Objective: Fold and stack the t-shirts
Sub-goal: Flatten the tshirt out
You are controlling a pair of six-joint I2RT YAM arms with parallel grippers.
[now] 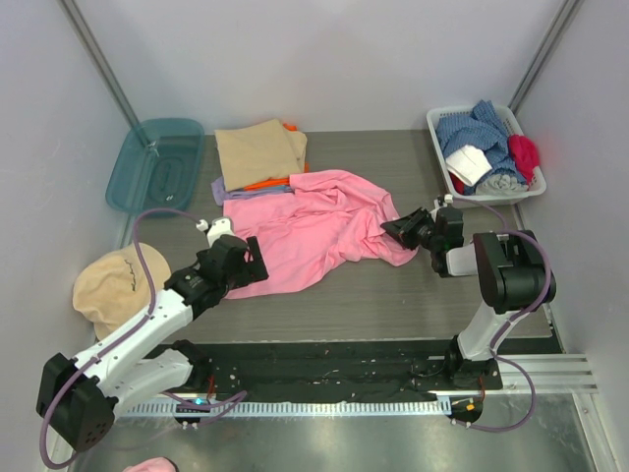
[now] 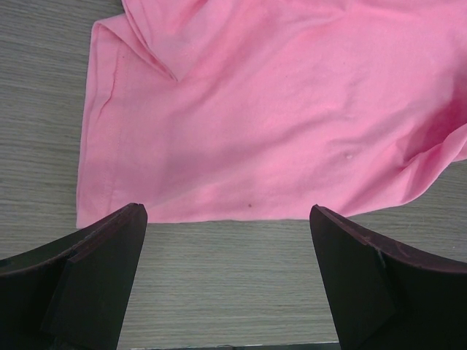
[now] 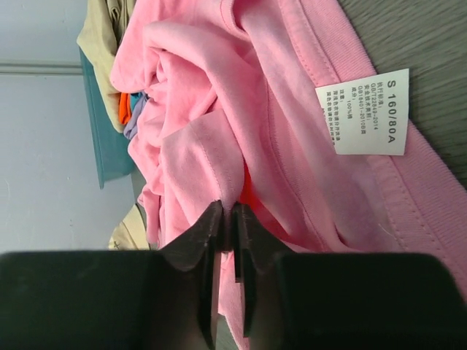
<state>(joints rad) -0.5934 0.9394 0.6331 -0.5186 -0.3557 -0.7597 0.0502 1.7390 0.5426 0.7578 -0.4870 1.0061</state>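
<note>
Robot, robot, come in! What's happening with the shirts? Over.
Left hand open, by pink shirt. Right hand pinching it. Shirt not folded yet. Nothing blocking.

A teal plastic tub (image 1: 157,162) is seen at 10 o'clock on the grey wood-grain table (image 1: 393,295). A round tan cap (image 1: 113,285) is placed at 8 o'clock, by the table's left edge. At 2 o'clock a white basket (image 1: 434,133) is filled with a blue checked cloth (image 1: 482,128), a white cloth (image 1: 470,162), a magenta cloth (image 1: 524,152) and what may be a rolled grey towel (image 1: 501,182).
</note>
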